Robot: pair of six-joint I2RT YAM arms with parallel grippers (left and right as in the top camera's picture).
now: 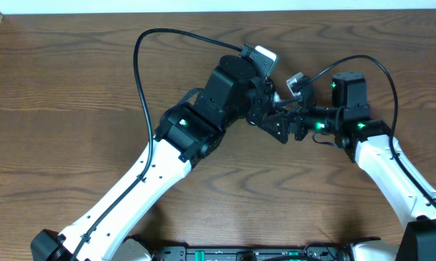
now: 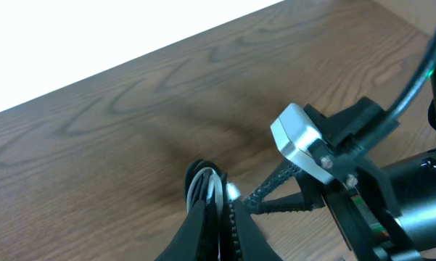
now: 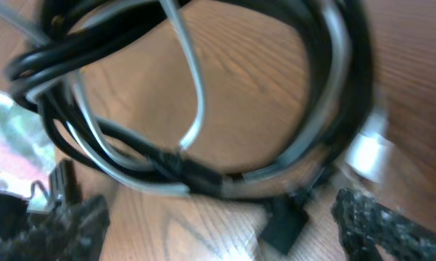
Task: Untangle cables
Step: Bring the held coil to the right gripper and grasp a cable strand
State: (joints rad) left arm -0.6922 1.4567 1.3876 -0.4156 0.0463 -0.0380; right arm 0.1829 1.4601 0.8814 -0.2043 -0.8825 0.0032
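L hand (image 2: 221, 209) pinches cables (image 2: 207, 185); R hand (image 3: 221, 217) spread wide, coil just ahead.

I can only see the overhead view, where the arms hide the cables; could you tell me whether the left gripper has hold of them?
Observer: Yes, the left gripper is shut on a bundle of black and white cables.
Operator: Thank you; and the right gripper?
Observer: It is open, with the coil lying just ahead of its fingers.
Operator: Is any plug visible?
Observer: A black plug shows between those fingers.
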